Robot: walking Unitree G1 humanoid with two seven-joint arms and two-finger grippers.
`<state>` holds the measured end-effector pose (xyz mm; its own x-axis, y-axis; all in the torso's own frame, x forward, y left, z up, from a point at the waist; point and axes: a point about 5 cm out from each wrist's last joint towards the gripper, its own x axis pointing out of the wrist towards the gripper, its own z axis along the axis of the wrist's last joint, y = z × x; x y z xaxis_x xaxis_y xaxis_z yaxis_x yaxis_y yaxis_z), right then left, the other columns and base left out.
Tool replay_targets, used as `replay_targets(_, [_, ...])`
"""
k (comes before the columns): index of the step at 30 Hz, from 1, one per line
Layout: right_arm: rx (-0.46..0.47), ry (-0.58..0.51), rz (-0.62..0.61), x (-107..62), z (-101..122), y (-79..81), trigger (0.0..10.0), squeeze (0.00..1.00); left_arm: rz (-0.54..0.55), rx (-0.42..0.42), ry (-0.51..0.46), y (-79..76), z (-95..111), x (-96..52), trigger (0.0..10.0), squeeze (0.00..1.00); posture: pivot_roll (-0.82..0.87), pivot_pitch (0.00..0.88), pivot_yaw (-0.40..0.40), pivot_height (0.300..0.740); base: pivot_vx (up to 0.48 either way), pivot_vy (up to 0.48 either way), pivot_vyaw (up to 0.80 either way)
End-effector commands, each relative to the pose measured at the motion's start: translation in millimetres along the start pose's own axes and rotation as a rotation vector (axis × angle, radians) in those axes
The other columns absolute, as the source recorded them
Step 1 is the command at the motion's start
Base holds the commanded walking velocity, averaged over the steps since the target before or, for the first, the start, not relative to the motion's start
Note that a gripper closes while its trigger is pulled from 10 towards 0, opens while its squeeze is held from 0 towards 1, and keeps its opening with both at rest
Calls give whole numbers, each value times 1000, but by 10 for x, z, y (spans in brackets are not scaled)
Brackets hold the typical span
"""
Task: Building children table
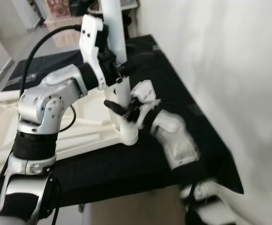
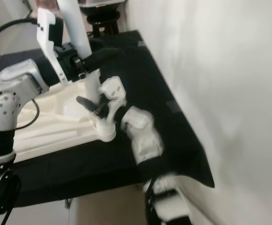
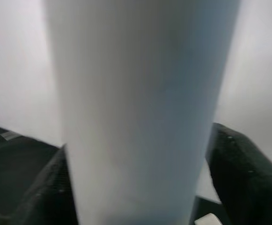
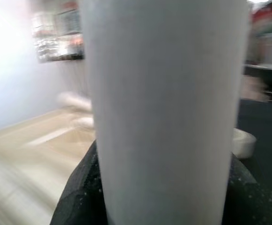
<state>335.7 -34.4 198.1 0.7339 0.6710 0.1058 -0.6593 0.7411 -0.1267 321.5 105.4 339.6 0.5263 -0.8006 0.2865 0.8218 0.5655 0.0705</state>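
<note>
At the corner socket of the cream plastic tabletop (image 1: 56, 136), lying on black cloth (image 1: 126, 168), the white cylindrical leg (image 1: 116, 42) stood upright, clamped by left gripper (image 1: 119, 70) and right gripper (image 1: 126, 110), presumably for seating.

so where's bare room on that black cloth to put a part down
Bare black cloth lies along the near edge, in front of the white tabletop, and at the far corner by the wall. It is crowded at the corner socket, where the left gripper and right gripper clamp the white leg.
</note>
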Motion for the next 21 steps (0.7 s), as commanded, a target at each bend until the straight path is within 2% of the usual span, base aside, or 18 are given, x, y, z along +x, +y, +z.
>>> replay_targets(1, [86, 200, -91, -98, -422, 121, 0, 0, 47, -10, 4, 71, -30, -1, 10000, 1000, -89, 109, 113, 740, 0, 0, 0])
replay_targets(2, [86, 200, -91, -98, -422, 121, 0, 0, 47, -10, 4, 71, -30, -1, 10000, 1000, -89, 109, 113, 740, 0, 0, 0])
replay_targets(3, [33, 181, -70, -44, -408, 94, 0, 0, 60, -7, 18, 83, -59, 47, 10000, 0, -87, 103, 104, 740, 0, 0, 0])
replay_targets(11, [6, 181, -80, -26, -381, 85, 0, 0, 77, -8, 23, 101, -78, 28, 10000, 0, -84, 106, 102, 740, 0, 0, 0])
replay_targets(12, [1, 183, -85, -34, -375, 91, 0, 0, 76, -9, 28, 103, -92, 23, 5294, 0, -81, 102, 105, 740, 0, 0, 0])
replay_targets(13, [-2, 190, -99, -51, -364, 106, 0, 0, 70, -8, 33, 96, -102, 23, 0, 0, -81, 101, 104, 740, 0, 0, 0])
replay_targets(21, [-13, 198, -129, -68, -317, 126, 0, 0, 54, -9, 25, 82, -90, 40, 0, 0, -87, 93, 103, 740, 0, 0, 0])
